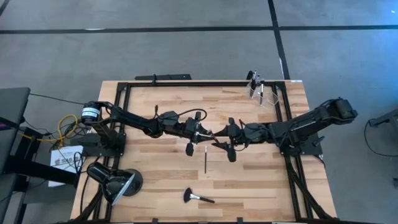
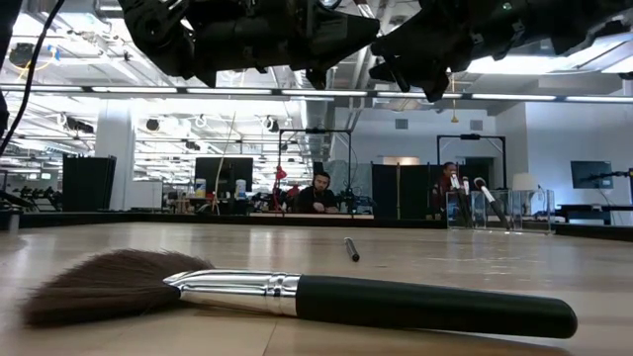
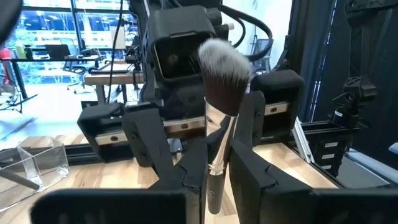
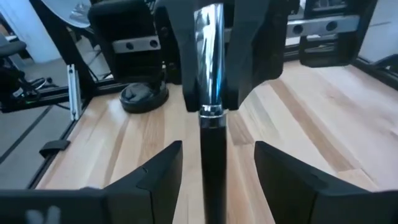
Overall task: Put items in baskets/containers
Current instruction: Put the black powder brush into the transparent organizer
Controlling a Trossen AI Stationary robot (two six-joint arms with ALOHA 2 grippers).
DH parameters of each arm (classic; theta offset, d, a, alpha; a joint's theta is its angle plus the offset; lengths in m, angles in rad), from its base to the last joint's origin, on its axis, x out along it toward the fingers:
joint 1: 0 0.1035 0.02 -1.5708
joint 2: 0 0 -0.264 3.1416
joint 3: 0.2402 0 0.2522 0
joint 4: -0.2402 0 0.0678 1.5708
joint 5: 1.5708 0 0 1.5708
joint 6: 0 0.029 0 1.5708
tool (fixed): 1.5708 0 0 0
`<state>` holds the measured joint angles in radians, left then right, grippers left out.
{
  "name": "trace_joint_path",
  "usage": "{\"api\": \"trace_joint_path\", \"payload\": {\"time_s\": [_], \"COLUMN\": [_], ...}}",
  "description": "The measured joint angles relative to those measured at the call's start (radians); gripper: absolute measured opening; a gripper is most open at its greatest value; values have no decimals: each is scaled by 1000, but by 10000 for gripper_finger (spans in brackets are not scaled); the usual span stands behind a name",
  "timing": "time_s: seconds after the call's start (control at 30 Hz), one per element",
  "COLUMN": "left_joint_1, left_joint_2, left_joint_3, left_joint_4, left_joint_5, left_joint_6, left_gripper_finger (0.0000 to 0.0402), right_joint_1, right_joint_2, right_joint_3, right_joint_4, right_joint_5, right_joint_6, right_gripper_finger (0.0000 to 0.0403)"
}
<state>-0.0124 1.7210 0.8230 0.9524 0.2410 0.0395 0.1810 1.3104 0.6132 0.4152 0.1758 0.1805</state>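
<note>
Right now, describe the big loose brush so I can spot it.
On the wooden table, along the front edge right of the black dome lamp, lies the big brush. Unlike the slim stick brush mid-table, it has a wide fanned head and silver ferrule.

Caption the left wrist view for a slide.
Handover above the table: left hand grips the fluffy brush, right hand open opposite.

We count two arms, each with one gripper: the left gripper (image 1: pixel 200 133) and the right gripper (image 1: pixel 225 137), meeting at the table's middle. One brush (image 3: pixel 221 93) sits between them. Two more brushes lie on the table: a thin one (image 1: pixel 205 160) near the middle and a fluffy one (image 1: pixel 197 197) at the near edge. One clear holder (image 1: pixel 261 92) stands at the far right, with brushes inside whose number we cannot tell. One black lamp (image 1: pixel 114 180) sits near left.
</note>
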Motion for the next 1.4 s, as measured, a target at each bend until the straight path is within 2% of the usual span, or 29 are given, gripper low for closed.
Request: {"api": "trace_joint_path", "payload": {"time_s": [0.27, 0.53, 0.7, 0.8, 0.9, 1.03, 1.27, 1.4], "left_joint_1": [-3, -2, -2, -2, -1, 4, 15, 14], "left_joint_2": [0, 0, 0, 0, 0, 0, 0, -25], "left_joint_3": [0, 0, 0, 0, 2, 2, 1, -2], "left_joint_4": [-1, -12, -11, -15, -32, -38, -41, -57], "left_joint_5": [0, 17, 17, 13, -8, -113, -238, -261], "left_joint_6": [-14, -17, -19, -25, -30, -31, -31, -48], "left_gripper_finger": [47, 47, 49, 61, 70, 72, 74, 75], "right_joint_1": [0, 0, 0, 0, 2, 16, 28, 29], "right_joint_2": [-3, 4, 3, 3, 4, 4, 1, -17], "right_joint_3": [0, 0, 0, 0, 0, 0, -1, -1], "right_joint_4": [43, 39, 40, 40, 29, 9, -27, -73], "right_joint_5": [8, 5, 1, 11, 96, 214, 345, 392], "right_joint_6": [-19, -19, -53, -65, -65, -76, -65, -49], "right_gripper_finger": [156, 89, 33, 33, 33, 35, 35, 35]}}
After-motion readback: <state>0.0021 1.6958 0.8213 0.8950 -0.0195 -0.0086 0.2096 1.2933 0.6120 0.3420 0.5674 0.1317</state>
